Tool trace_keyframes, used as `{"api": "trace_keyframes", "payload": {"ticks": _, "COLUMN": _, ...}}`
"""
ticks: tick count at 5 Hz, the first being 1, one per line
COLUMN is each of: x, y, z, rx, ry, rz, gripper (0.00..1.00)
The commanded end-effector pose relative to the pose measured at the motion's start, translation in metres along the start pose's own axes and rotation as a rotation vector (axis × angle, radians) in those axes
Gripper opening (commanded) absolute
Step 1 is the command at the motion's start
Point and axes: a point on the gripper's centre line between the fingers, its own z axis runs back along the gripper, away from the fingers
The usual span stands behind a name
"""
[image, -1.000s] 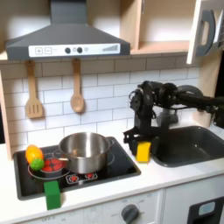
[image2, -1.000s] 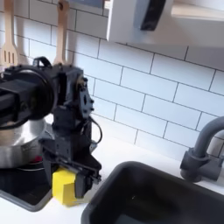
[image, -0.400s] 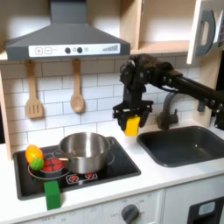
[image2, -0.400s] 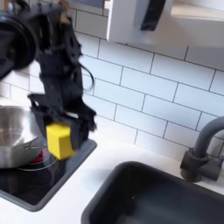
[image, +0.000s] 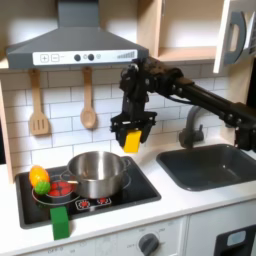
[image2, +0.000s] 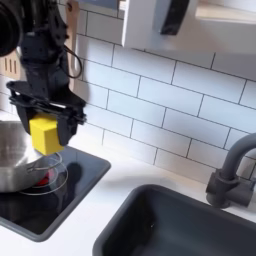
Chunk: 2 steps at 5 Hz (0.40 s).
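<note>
My gripper (image: 131, 133) is shut on a yellow block (image: 131, 141) and holds it in the air, up and to the right of the silver pot (image: 97, 172) in the first exterior view. In the second exterior view the same yellow block (image2: 45, 135) hangs in the gripper (image2: 46, 122) above the stove's right part, with the pot (image2: 13, 158) at the second exterior view's left edge. The black arm (image: 185, 85) reaches in from the first exterior view's right.
A black stove (image: 135, 187) carries the pot, a red burner and a yellow-orange fruit (image: 39, 179) at its left. A green block (image: 61, 222) stands at the counter's front. The sink (image: 213, 164) with its faucet (image: 189, 126) lies right. Wooden utensils (image: 88, 113) hang on the tiled wall.
The gripper lifted the yellow block off the counter beside the sink and carried it up and to the first exterior view's left, toward the stove.
</note>
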Motion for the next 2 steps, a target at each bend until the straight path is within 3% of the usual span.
{"api": "trace_keyframes", "payload": {"ticks": 1, "x": 0.0064, "y": 0.0297, "z": -0.0088, "rx": 0.054, "ry": -0.01, "rz": 0.02, "gripper": 0.0}}
{"api": "trace_keyframes", "payload": {"ticks": 2, "x": 0.0088, "y": 0.0395, "z": -0.0149, "rx": 0.052, "ry": -0.014, "rz": 0.028, "gripper": 0.0}}
